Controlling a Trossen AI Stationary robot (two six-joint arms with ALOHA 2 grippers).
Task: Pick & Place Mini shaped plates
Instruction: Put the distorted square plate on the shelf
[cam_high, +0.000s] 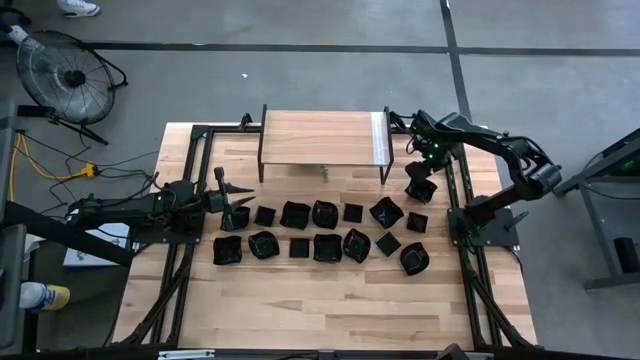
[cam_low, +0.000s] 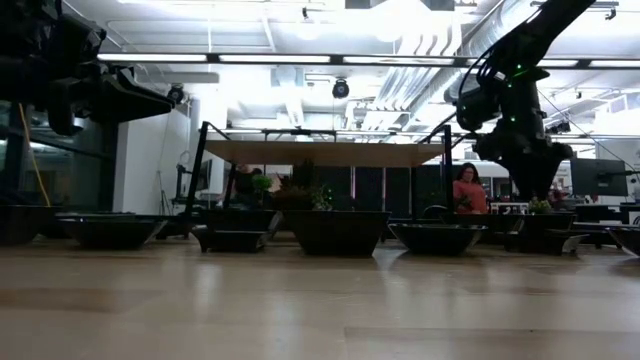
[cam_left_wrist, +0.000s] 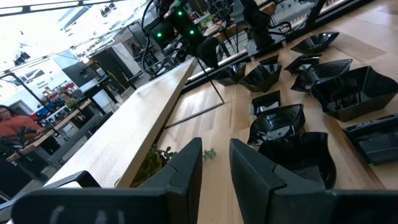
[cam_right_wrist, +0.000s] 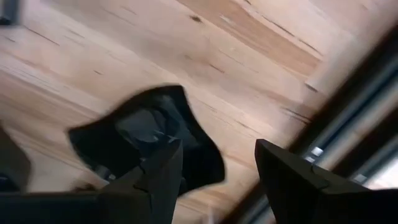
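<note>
Several mini shaped plates, small glossy black dishes, lie in two rows (cam_high: 324, 230) across the middle of the wooden table. One more plate (cam_high: 421, 191) (cam_right_wrist: 140, 140) lies apart at the far right, under my right gripper (cam_high: 420, 180) (cam_right_wrist: 217, 144). That gripper points down and is open; one finger (cam_right_wrist: 163, 174) is over the plate's hollow and the other (cam_right_wrist: 286, 174) is beyond its rim. My left gripper (cam_high: 243, 200) (cam_left_wrist: 216, 149) is held level at the rows' left end, above the plates, open a little with nothing between its fingers. My right gripper comes at the lone plate from above with its fingers on either side of the plate's rim (cam_right_wrist: 208, 165). I cannot tell whether a finger touches the plate, because the finger itself covers that spot.
A raised wooden shelf (cam_high: 322, 138) on black legs stands at the table's far middle, with a small green sprig (cam_high: 323, 172) beneath it. Black frame rails (cam_high: 462, 200) run along both sides. Bare wood lies near the front edge. A person (cam_low: 468, 190) sits in the room behind.
</note>
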